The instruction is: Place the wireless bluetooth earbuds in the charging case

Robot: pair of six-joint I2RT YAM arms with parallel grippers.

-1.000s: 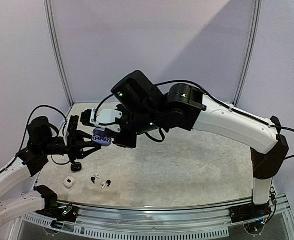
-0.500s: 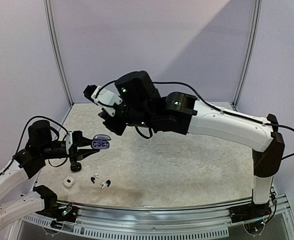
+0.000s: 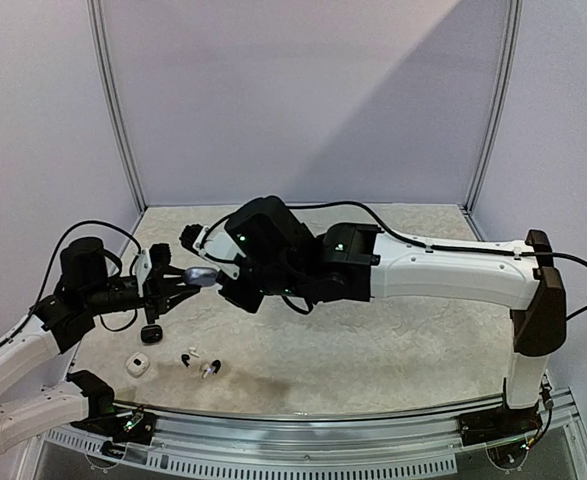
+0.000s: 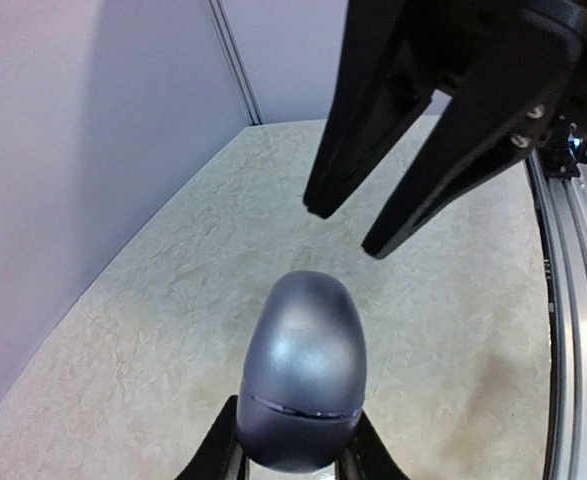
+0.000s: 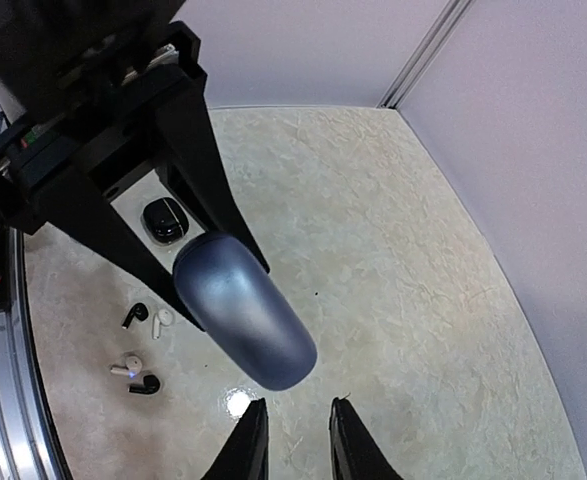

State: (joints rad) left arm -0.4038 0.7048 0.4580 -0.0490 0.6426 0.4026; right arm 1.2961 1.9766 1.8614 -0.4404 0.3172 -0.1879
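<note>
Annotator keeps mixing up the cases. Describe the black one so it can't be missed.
Go to the table's near-left corner, under the left gripper. The black case lies there, just beyond the white case, left of the loose earbuds. It's the only black one; the bluish-grey case is held in the air.

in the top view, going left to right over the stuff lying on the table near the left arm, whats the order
white case → black case → two loose earbuds → two more earbuds
</note>
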